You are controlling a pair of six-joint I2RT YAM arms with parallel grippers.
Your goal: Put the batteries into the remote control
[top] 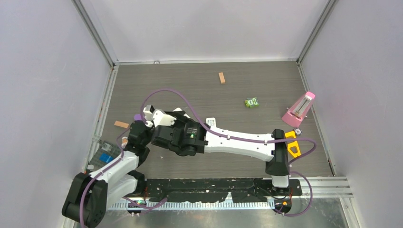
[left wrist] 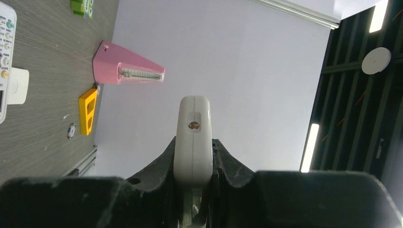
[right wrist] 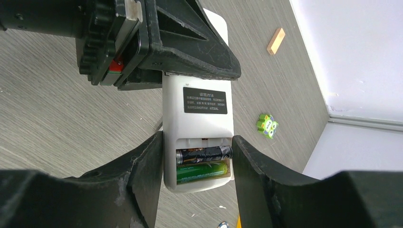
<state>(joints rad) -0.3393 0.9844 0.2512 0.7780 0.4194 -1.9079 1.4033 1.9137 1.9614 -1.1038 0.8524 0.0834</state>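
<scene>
The white remote control (right wrist: 197, 121) is held off the table, back up, with a black label. Its open compartment holds two batteries side by side: a black one (right wrist: 204, 154), slightly tilted, and a green one (right wrist: 202, 172). My left gripper (left wrist: 194, 142) is shut on the remote's far end (left wrist: 194, 123); it shows as the black jaws (right wrist: 190, 42) in the right wrist view. My right gripper (right wrist: 197, 137) straddles the battery end, one finger against each side of the remote. The black battery's end touches the right finger (right wrist: 247, 161).
A second white remote with buttons (left wrist: 5, 57) lies on the table beside a small white cover (left wrist: 18, 85). Around are a pink metronome (top: 299, 108), a yellow piece (top: 292, 142), a green toy (top: 252, 102), two tan blocks (top: 222, 77) (top: 121, 124) and a clear box (top: 104, 154).
</scene>
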